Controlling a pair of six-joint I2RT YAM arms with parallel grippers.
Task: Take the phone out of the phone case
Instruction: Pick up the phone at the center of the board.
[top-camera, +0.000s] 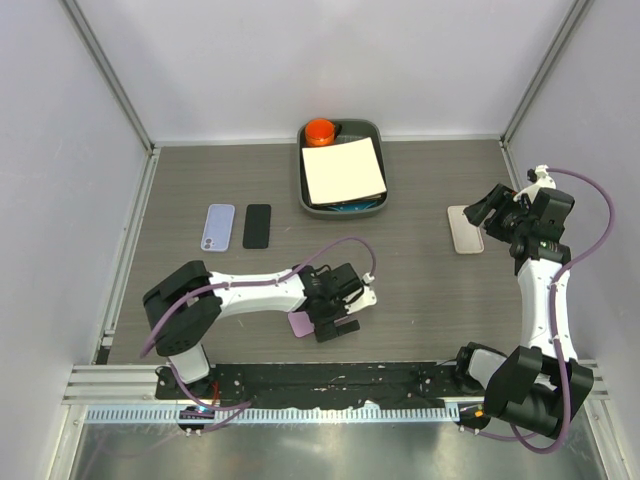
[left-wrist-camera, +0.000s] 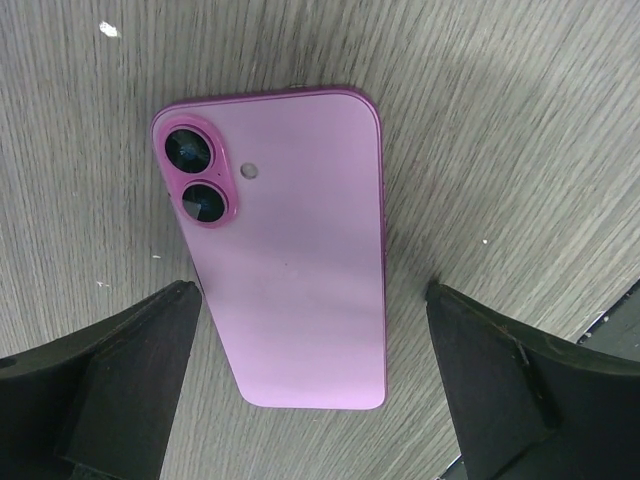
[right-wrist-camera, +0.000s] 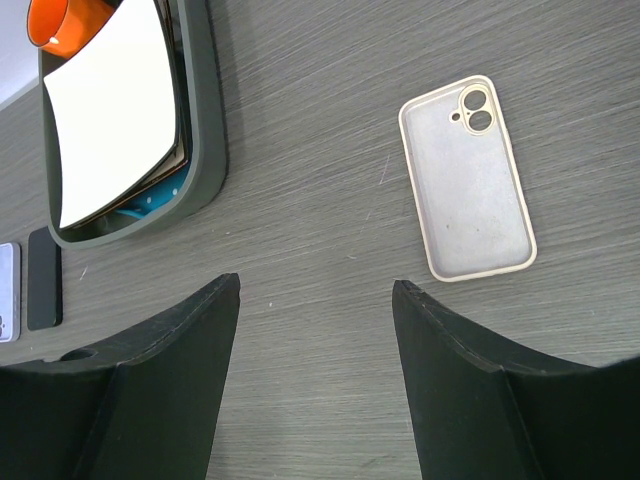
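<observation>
A pink phone (left-wrist-camera: 290, 250) lies back up on the wooden table, its two camera lenses at the upper left in the left wrist view. My left gripper (left-wrist-camera: 310, 290) hovers over its lower end, open wide, with one finger on each side and neither touching it. From above, the phone (top-camera: 299, 323) peeks out from under the left gripper (top-camera: 335, 310) near the front edge. The beige phone case (right-wrist-camera: 467, 178) lies empty, inside up, at the right of the table (top-camera: 465, 229). My right gripper (right-wrist-camera: 315, 283) is open above bare table beside the case and holds nothing.
A grey tray (top-camera: 302, 180) at the back centre holds a white sheet (top-camera: 343, 170) and an orange object (top-camera: 320, 131). A lavender phone (top-camera: 218, 226) and a black phone (top-camera: 257, 226) lie side by side at the left. Walls enclose the table.
</observation>
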